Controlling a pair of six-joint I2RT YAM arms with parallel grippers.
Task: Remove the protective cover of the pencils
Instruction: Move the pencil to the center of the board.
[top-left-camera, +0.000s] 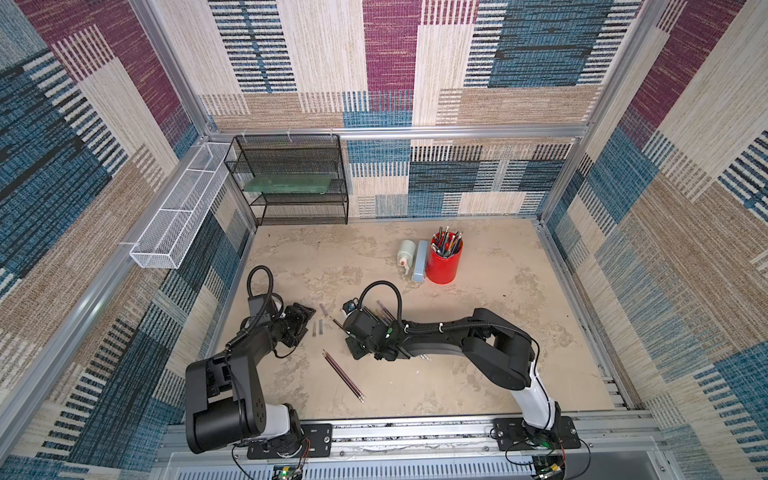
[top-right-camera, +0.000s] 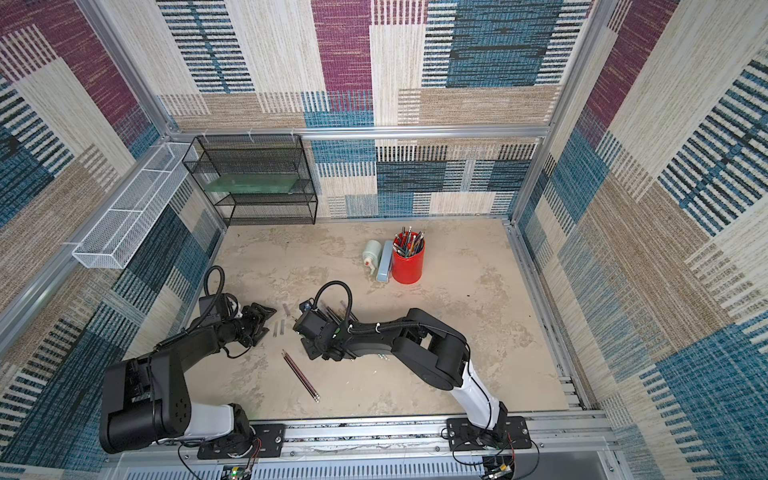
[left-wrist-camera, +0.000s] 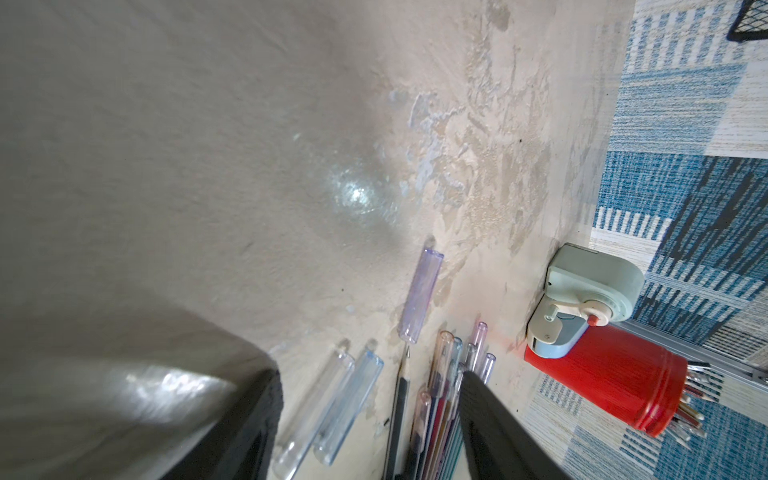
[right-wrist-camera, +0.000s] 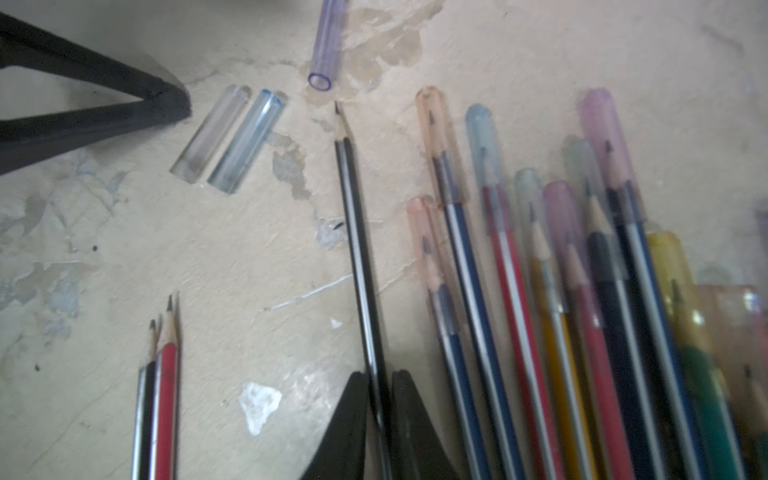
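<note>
Worktop (top-left-camera: 519, 324): beige, mottled, fills the lower middle of both top views. Two black arms reach in from the bottom edge and meet left of centre.

Red cup (top-left-camera: 444, 262): upper right of centre, stuffed with pens or pencils, can't tell which. Pale sharpener (top-left-camera: 406, 252) just beside it. Neither in play.

Capped pencils (right-wrist-camera: 540, 249): fanned bundle at the right of the right wrist view. Tinted covers over the points, shafts touching and overlapping. From above they are mostly hidden under the right arm.

Left pincer (left-wrist-camera: 370, 372): jaws wide apart, nothing between them, hovering near the loose covers.

Right pincer (right-wrist-camera: 380, 382): closing around the shaft of the black pencil (right-wrist-camera: 353, 199), bottom centre of that view, far back from the point. Point is bare, lead looks intact.

Bare pair (right-wrist-camera: 160, 374): two uncovered pencils side by side, lower left, well apart from the bundle.

Violet cover (right-wrist-camera: 326, 45): top centre, open mouth just beyond the black pencil's point, not touching it. Two clear covers (right-wrist-camera: 228, 137), one bluish, lie side by side to its left.

Reading: this pencil is done, so the step in hand is likely parking it. Lay it low and flat by the bare pair so it can't roll into the bundle. For the next one, hold the shaft close behind the cover and let the left pincer take the cover alone. Pull straight along the axis, since sideways force risks snapping the lead
</note>
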